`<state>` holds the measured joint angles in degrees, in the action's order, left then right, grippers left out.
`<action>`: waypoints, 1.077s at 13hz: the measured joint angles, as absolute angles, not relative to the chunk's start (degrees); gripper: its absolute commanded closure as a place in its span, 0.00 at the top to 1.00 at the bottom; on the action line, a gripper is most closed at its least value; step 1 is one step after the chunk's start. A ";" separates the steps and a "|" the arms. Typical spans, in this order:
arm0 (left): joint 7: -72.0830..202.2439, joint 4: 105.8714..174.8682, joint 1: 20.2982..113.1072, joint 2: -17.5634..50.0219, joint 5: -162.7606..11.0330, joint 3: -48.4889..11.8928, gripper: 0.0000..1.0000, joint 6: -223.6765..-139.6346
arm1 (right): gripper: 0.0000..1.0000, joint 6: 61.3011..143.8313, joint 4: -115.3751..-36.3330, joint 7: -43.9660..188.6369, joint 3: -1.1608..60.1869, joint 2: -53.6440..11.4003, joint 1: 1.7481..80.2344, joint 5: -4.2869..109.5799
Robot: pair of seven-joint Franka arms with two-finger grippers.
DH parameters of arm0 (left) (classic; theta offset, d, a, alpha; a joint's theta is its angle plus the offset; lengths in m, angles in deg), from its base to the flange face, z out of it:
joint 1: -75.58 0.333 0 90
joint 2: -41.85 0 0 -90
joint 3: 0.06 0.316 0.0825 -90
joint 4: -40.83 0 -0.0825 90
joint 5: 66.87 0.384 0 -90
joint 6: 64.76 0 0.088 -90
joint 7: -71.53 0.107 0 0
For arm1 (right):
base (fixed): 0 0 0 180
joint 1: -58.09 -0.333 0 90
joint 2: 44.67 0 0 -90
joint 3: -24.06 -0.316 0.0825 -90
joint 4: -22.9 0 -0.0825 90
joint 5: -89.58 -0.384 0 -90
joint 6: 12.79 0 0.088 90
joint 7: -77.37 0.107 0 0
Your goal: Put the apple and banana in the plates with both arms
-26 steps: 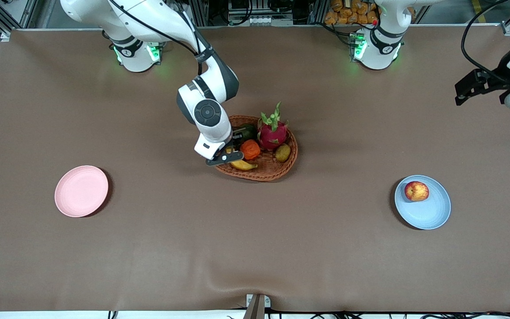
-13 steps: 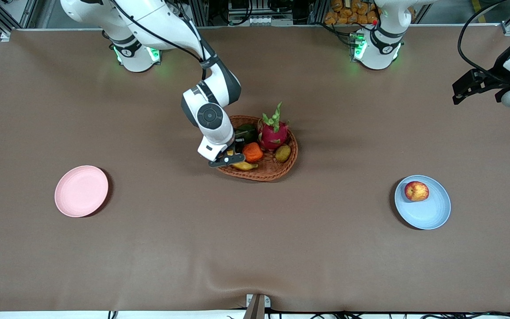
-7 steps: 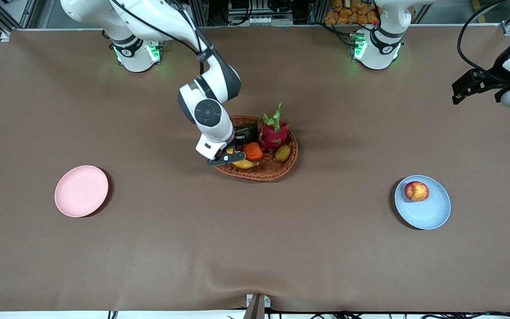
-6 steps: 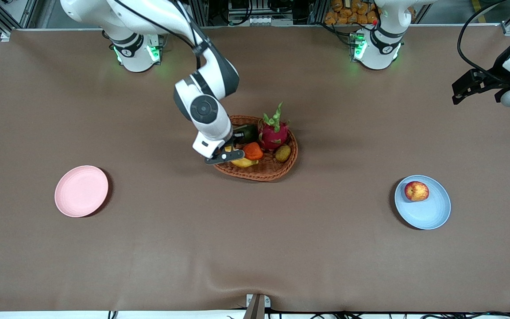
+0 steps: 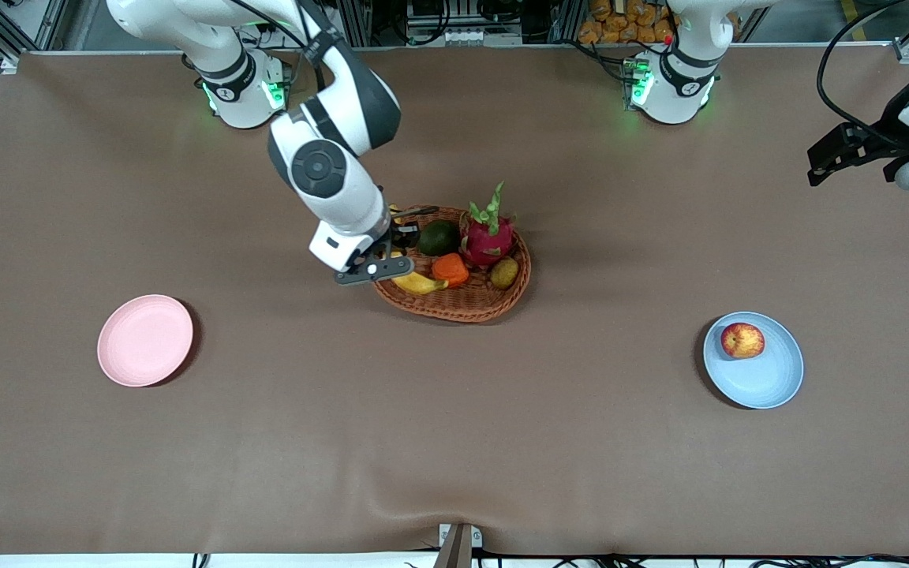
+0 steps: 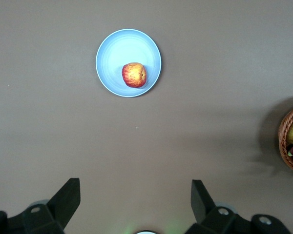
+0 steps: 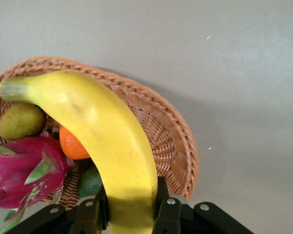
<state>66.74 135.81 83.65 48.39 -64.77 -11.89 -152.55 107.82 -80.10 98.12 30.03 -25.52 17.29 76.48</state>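
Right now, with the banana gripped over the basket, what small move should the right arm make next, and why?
Probably carry it toward the pink plate: the right gripper is shut on the banana above the basket, and the apple already sits in the blue plate.

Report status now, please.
Right gripper shut on banana, over basket. Left gripper open, waiting. Apple on blue plate. Pink plate unobstructed.
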 measured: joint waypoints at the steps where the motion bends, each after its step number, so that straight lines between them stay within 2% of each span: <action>1: 66.74 135.81 83.65 48.39 -64.77 -11.91 1.00 -152.51 | 0.00 107.74 -80.10 98.12 30.04 -26.24 18.06 76.48; 6: 66.74 135.81 83.60 48.39 -64.77 -12.38 1.00 -152.50 | 0.00 107.66 -80.07 97.80 30.34 -28.94 26.51 76.49; 14: 66.74 135.61 83.68 49.51 -67.00 -12.77 1.00 -152.24 | 0.00 106.44 -80.80 95.67 30.69 -27.29 50.26 76.54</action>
